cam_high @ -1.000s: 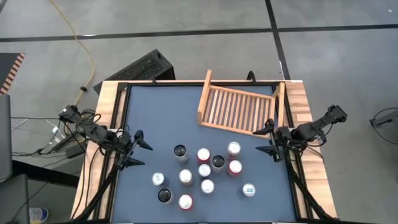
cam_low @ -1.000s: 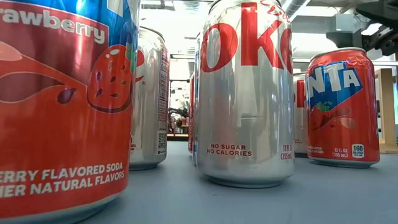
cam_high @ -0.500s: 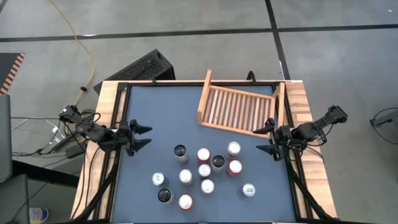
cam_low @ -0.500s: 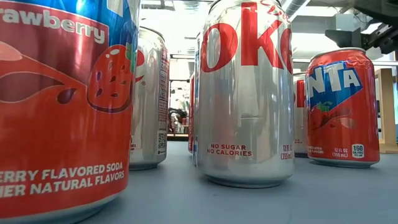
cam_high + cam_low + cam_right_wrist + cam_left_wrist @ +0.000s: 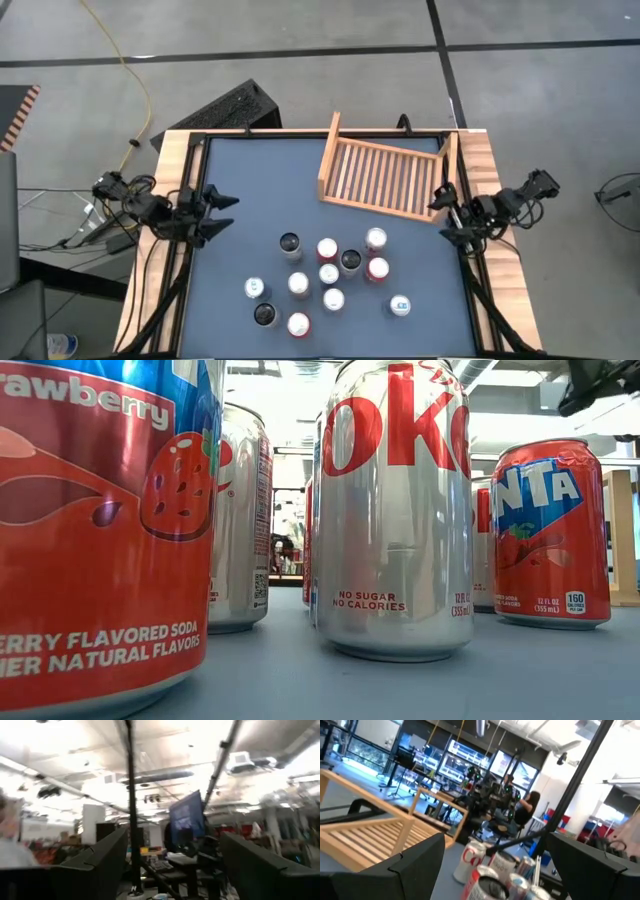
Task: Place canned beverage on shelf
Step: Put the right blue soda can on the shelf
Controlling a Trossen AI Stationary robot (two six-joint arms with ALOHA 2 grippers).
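Left hand (image 5: pixel 218 212) parked at the nine o'clock edge of the counter (image 5: pixel 240 180), fingers spread wide apart, holding nothing, touching nothing. Well apart from the cans. In the left wrist view, same two dark fingers (image 5: pixel 405 865) gaping, with the shelf (image 5: pixel 370 832) and several can tops visible between them.

Right hand (image 5: pixel 447 215) at the three o'clock edge, fingers likewise spread, empty, hovering just beside the shelf's lower right corner. Not touching it. From its wrist view, only ceiling and room between the two open fingers (image 5: pixel 95 865).

Shelf (image 5: pixel 385 175) lying at one o'clock on the counter, turned slightly askew, slats bare, no can on it.

Cans clustered at about six o'clock, all upright: a black-topped can (image 5: pixel 290 243) at the cluster's upper left, a white-topped red can (image 5: pixel 327 249) next to it, a silver can (image 5: pixel 376 239) nearest the shelf, a lone can (image 5: pixel 400 306) toward five o'clock. In the low view, a strawberry soda can (image 5: pixel 100 530) up close, a silver cola can (image 5: pixel 395 510) behind, an orange-red soda can (image 5: pixel 552 530) farther right.
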